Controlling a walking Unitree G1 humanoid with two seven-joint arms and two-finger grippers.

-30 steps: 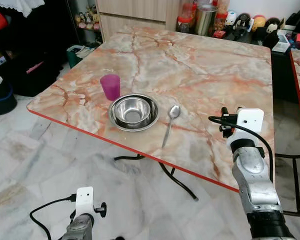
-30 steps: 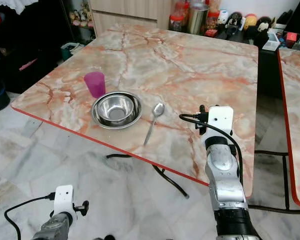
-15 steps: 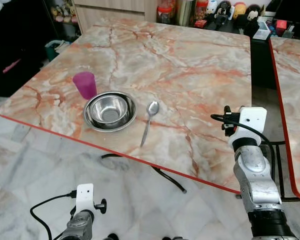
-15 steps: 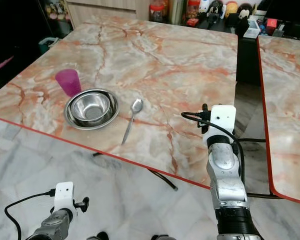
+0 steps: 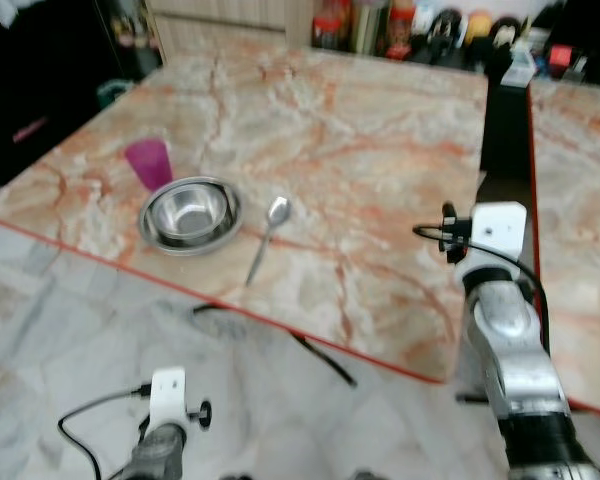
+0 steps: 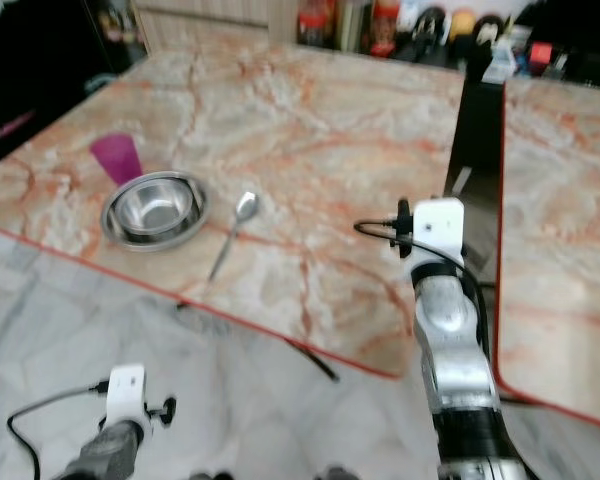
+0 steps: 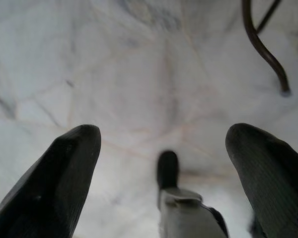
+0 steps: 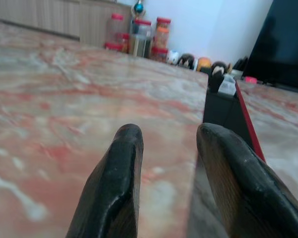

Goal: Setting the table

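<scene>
On the marble table, near its left front edge, stand a purple cup and a steel bowl, the cup just behind the bowl's left side. A spoon lies right of the bowl, its bowl end pointing away from me. My right arm is raised over the table's front right corner; in the right wrist view the right gripper is open and holds nothing, low over the tabletop. My left gripper hangs open above the floor.
A second marble table stands to the right across a narrow gap. Jars and figurines line the back beyond the table. A dark metal table leg curves over the marble floor near my left gripper. The head views are blurred.
The whole picture has shifted, so the camera has moved: the table and its things sit further left and the second table shows more. The cup, bowl and spoon keep their places.
</scene>
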